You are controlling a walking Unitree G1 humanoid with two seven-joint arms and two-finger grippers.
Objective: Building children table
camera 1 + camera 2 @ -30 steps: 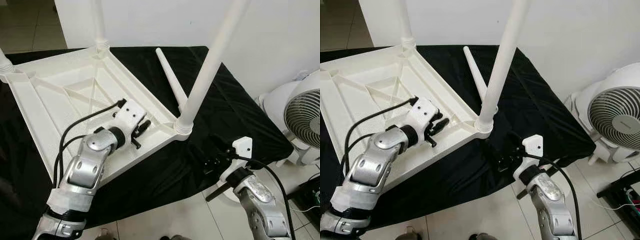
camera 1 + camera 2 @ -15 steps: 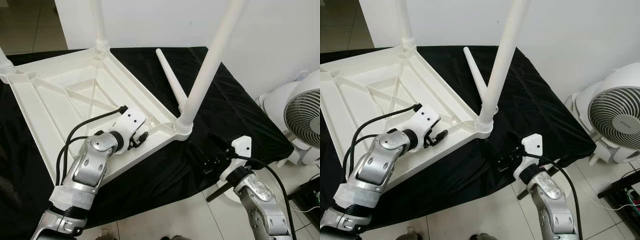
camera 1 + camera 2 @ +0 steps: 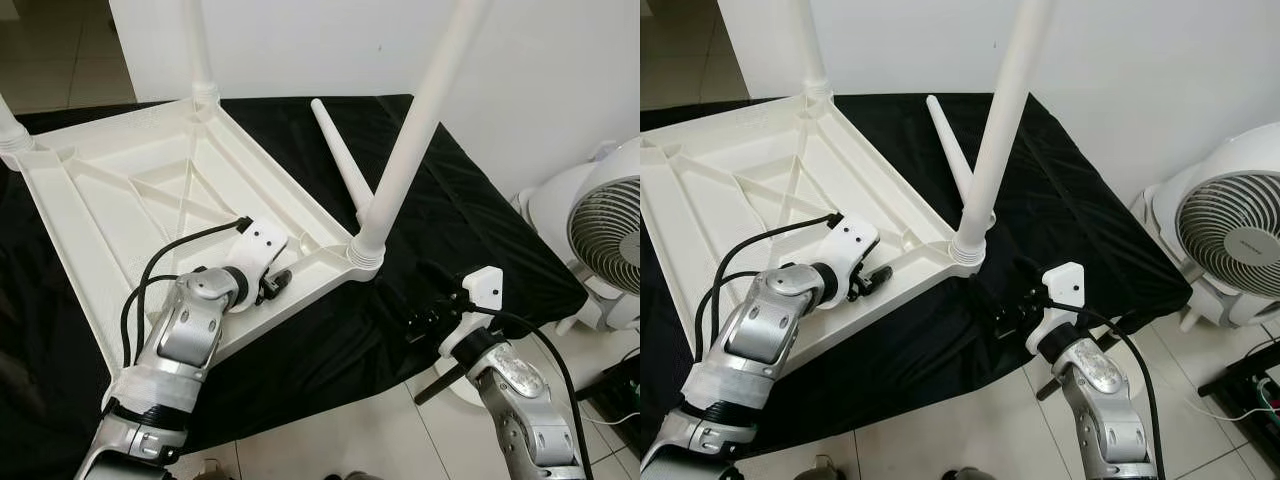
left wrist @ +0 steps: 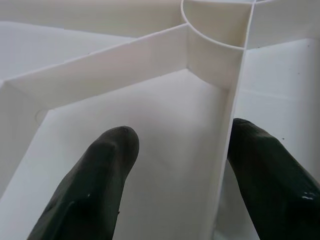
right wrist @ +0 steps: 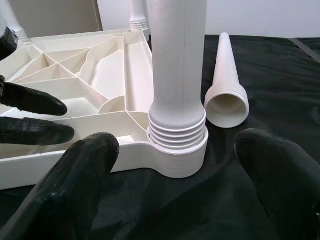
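Observation:
The white plastic table top (image 3: pixel 110 190) lies upside down on a black cloth. Legs stand in three corner sockets; the nearest leg (image 3: pixel 415 130) rises at the front right corner. A loose fourth leg (image 3: pixel 340 165) lies on the cloth behind it. My left gripper (image 3: pixel 275 283) is open at the table's near rim. Its fingers (image 4: pixel 95 185) straddle a thin rib (image 4: pixel 227 150) next to a round socket wall. My right gripper (image 3: pixel 425 320) hovers open over the cloth. It faces the threaded base of the nearest leg (image 5: pixel 177 145), with the loose leg (image 5: pixel 227 85) behind.
A white floor fan (image 3: pixel 605 235) stands to the right, close to my right arm. The black cloth (image 3: pixel 470 230) ends near the front, with tiled floor (image 3: pixel 340 440) below. A white wall runs behind the table.
My left gripper has dropped and turned just inside the table's near rim, fingers now over a rib. The right gripper has barely moved.

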